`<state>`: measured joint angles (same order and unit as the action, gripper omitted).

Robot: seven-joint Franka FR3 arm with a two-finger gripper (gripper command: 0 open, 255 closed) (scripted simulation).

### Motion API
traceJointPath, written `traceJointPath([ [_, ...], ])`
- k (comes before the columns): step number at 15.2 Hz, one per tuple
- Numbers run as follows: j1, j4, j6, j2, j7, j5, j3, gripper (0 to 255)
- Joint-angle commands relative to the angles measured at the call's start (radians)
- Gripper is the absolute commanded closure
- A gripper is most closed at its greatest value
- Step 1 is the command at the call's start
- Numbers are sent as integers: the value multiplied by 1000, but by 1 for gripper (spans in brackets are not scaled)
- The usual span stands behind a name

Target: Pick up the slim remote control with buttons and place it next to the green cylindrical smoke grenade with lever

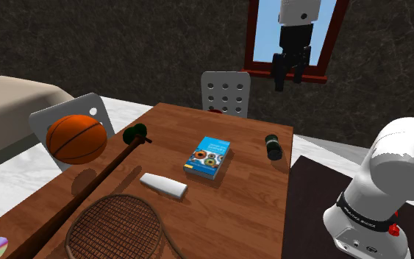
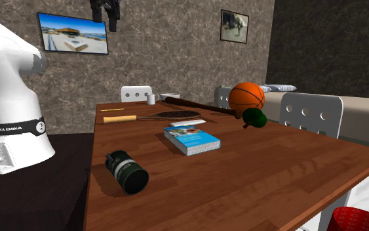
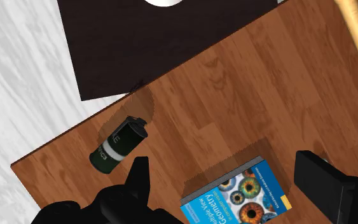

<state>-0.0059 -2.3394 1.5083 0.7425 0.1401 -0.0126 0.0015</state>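
We see the gripper [image 1: 288,76] hanging high above the wooden table [image 1: 249,206], its fingers spread apart with nothing between them. The remote control [image 1: 163,186], drawn plain white, lies flat on the table well below it, past the blue book [image 1: 207,156] and just beside the racket [image 1: 117,228]. The dark green grenade [image 1: 273,146] lies on its side, apart from the book. We cannot make out the remote's buttons, and the wrist view cuts the book off.
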Motion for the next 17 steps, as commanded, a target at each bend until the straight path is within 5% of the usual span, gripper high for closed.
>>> traceJointPath([
  [1, 0, 0, 0, 0, 0, 0, 0, 0],
  [17, 94, -9, 481, -440, 11, -42, 127, 0],
])
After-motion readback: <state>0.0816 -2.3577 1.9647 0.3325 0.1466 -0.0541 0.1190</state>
